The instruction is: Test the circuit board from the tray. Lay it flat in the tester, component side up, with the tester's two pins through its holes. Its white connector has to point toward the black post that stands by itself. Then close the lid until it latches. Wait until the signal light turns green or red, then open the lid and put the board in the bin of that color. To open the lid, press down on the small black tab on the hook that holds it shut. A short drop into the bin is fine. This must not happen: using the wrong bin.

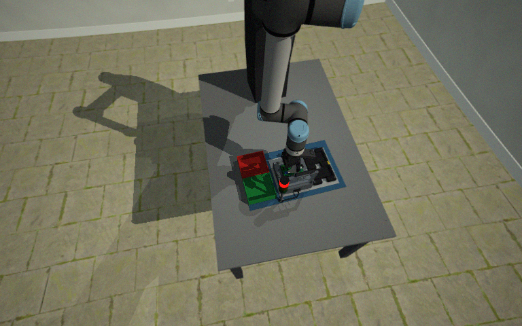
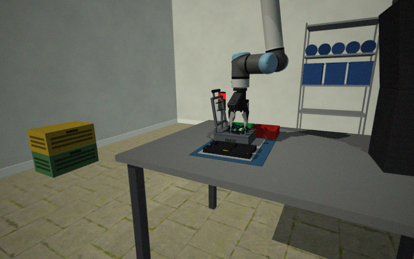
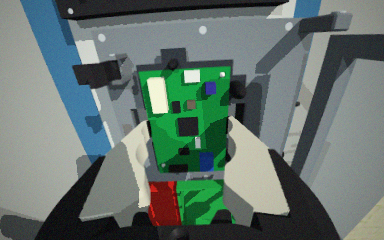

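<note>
The green circuit board [image 3: 167, 140] [image 2: 241, 129] lies component side up in the pocket of the grey tester [image 3: 245, 45] [image 2: 235, 139]. A long cream-white connector [image 3: 158, 95] is near its far left corner in the wrist view. A light pin tip [image 3: 222, 74] shows at the far right corner. My gripper [image 3: 188, 119] [image 2: 239, 128] points down and is shut on the board's two long edges. The lid [image 2: 214, 114] stands open. The hook with its black tab [image 3: 95, 74] is on the opposite side. The signal light [image 1: 283, 185] [image 2: 225, 95] shows red.
The red bin [image 2: 268, 133] [image 3: 162, 205] and the green bin [image 1: 262, 200] [image 3: 202, 210] stand side by side beside the tester. The black tray [image 2: 210, 149] [image 3: 120, 10] lies on the tester's other side. The raised lid and signal light stand close to my gripper.
</note>
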Available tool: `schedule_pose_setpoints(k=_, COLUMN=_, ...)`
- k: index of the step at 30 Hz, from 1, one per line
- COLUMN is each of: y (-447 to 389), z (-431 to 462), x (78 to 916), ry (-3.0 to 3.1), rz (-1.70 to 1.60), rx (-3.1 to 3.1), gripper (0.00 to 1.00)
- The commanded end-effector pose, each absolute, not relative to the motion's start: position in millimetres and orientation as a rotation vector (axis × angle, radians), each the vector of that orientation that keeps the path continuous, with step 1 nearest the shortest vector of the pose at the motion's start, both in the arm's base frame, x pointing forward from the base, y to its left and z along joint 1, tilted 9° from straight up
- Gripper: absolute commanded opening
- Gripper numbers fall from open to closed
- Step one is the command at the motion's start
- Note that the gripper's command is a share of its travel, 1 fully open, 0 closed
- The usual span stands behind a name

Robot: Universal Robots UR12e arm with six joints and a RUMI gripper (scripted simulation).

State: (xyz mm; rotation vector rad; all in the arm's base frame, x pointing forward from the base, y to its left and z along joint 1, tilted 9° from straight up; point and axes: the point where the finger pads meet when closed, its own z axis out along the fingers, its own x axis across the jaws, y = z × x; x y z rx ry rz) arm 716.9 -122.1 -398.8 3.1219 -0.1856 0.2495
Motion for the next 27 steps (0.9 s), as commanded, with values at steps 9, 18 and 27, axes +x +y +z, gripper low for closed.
schedule_pose_setpoints(k=9, y=-122.7, z=-396.1, x=719.6, ry=-0.184, rz=0.256, rx=3.119, gripper=0.39)
schedule_pose_setpoints(k=18, y=-122.6, z=-395.2, x=719.3, ry=-0.184, rz=0.256, rx=3.119, gripper=0.39)
schedule_pose_setpoints(k=27, y=-122.1, z=-392.8, x=717.9, ry=-0.184, rz=0.254, rx=3.120, gripper=0.39)
